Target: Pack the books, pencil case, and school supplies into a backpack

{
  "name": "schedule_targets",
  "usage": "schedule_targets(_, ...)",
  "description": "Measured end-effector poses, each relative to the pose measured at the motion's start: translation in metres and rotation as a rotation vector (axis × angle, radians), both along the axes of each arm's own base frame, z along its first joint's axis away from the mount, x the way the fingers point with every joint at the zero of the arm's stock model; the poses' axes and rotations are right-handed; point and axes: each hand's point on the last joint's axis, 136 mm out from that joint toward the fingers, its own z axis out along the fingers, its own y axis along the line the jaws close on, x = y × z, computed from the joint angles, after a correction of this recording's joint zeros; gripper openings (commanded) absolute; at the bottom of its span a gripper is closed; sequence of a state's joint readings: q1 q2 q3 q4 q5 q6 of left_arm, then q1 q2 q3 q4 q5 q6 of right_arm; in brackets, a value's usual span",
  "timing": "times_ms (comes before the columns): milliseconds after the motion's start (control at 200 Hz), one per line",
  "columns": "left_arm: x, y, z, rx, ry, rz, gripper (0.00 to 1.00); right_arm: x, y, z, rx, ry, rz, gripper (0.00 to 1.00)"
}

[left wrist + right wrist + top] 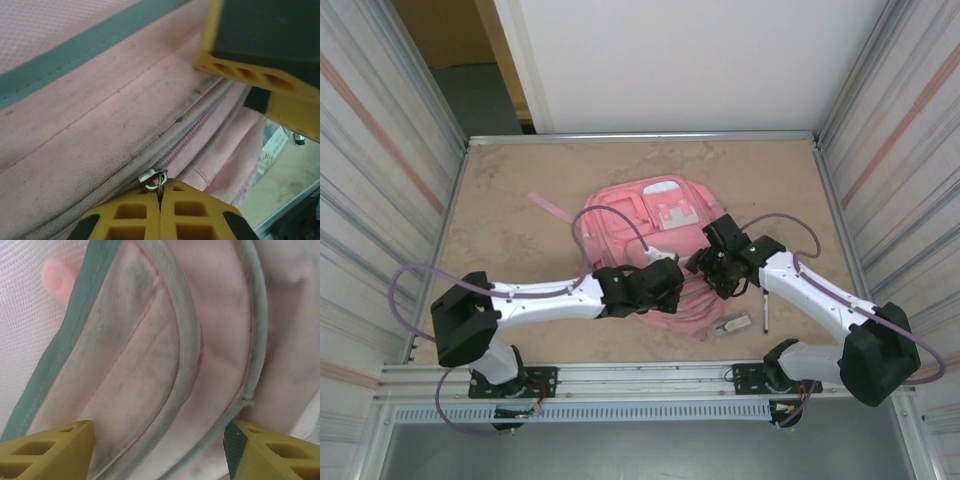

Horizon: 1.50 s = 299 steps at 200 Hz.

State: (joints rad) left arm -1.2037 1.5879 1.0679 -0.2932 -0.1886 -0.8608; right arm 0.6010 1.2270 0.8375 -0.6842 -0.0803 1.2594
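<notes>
Pinching the zipper pull (152,176) on the pink backpack (640,215) at mid-table, the left gripper (160,192) has its fingers pressed together. The zipper track (200,135) runs diagonally away toward the right gripper (159,442), whose fingers stand spread over the fabric.

- A tan marbled table (510,180) is stretching between the walls, showing pale veining.
- A ribbed grey left panel (375,150) and a matching right panel (910,120) are flanking it.
- A white back board (700,60) is rising behind the far edge.
- A silver rail (640,372) is running along the near edge, with a slotted strip (640,411) lying just below.
</notes>
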Motion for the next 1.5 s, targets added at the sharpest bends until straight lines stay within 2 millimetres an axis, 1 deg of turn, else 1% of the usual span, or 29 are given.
schedule_targets(35,0.000,-0.004,0.001,-0.005,-0.002,-0.003,0.00,0.001,-0.001,-0.001,-0.003,0.002,-0.014,0.65)
schedule_targets(100,0.001,-0.005,0.001,-0.008,-0.003,-0.003,0.00,0.002,-0.001,-0.003,-0.006,0.009,-0.025,0.59)
schedule_targets(125,0.001,-0.005,0.001,-0.010,-0.003,-0.003,0.00,0.002,0.000,-0.003,-0.007,0.012,-0.027,0.53)
schedule_targets(180,0.001,-0.005,0.001,-0.012,-0.004,-0.003,0.00,0.001,0.000,-0.005,-0.007,0.023,-0.038,0.32)
schedule_targets(215,0.001,-0.005,0.001,-0.010,-0.004,-0.002,0.00,0.001,0.001,-0.006,-0.007,0.027,-0.043,0.21)
schedule_targets(266,0.000,-0.003,-0.002,-0.004,-0.003,-0.002,0.00,0.003,0.003,-0.007,-0.001,0.024,-0.044,0.13)
schedule_targets(376,0.000,0.005,-0.009,0.025,-0.011,-0.007,0.00,0.007,0.013,-0.004,0.025,0.000,-0.039,0.00)
schedule_targets(461,0.004,0.016,-0.007,0.043,-0.034,0.004,0.00,0.009,0.018,0.000,0.033,-0.019,-0.022,0.00)
schedule_targets(531,0.010,0.034,-0.005,0.055,-0.045,0.030,0.00,0.013,0.022,0.006,0.037,-0.044,-0.004,0.00)
schedule_targets(621,0.021,0.066,-0.003,0.055,-0.034,0.075,0.00,0.021,0.030,0.017,0.056,-0.093,0.021,0.00)
schedule_targets(717,0.037,0.098,-0.001,0.035,-0.025,0.119,0.00,0.030,0.043,0.032,0.100,-0.150,0.056,0.00)
schedule_targets(757,0.043,0.114,-0.002,0.044,-0.026,0.145,0.00,0.033,0.046,0.037,0.108,-0.171,0.066,0.00)
schedule_targets(807,0.053,0.135,-0.007,0.069,-0.032,0.180,0.00,0.034,0.045,0.038,0.105,-0.177,0.072,0.00)
schedule_targets(852,0.061,0.147,-0.009,0.077,-0.040,0.198,0.00,0.034,0.046,0.037,0.104,-0.177,0.088,0.00)
schedule_targets(987,0.074,0.162,-0.016,0.089,-0.041,0.166,0.00,0.033,0.058,0.034,0.115,-0.181,0.151,0.00)
schedule_targets(1107,0.083,0.168,-0.015,0.129,-0.074,0.120,0.00,0.039,0.066,0.030,0.102,-0.173,0.196,0.00)
schedule_targets(1273,0.097,0.177,-0.020,0.255,-0.164,0.056,0.00,0.046,0.073,0.038,0.098,-0.205,0.247,0.00)
schedule_targets(1293,0.099,0.178,-0.021,0.267,-0.172,0.050,0.05,0.046,0.074,0.040,0.098,-0.209,0.251,0.00)
schedule_targets(1338,0.102,0.181,-0.023,0.292,-0.186,0.040,0.19,0.048,0.076,0.043,0.100,-0.221,0.266,0.00)
schedule_targets(1368,0.104,0.183,-0.023,0.302,-0.194,0.039,0.31,0.048,0.077,0.045,0.102,-0.226,0.274,0.00)
schedule_targets(1398,0.106,0.186,-0.023,0.317,-0.201,0.050,0.39,0.049,0.077,0.046,0.100,-0.230,0.280,0.00)
schedule_targets(1458,0.112,0.195,-0.022,0.340,-0.214,0.079,0.46,0.048,0.076,0.046,0.091,-0.230,0.294,0.00)
schedule_targets(1498,0.114,0.199,-0.021,0.353,-0.220,0.093,0.48,0.048,0.076,0.045,0.088,-0.230,0.302,0.00)
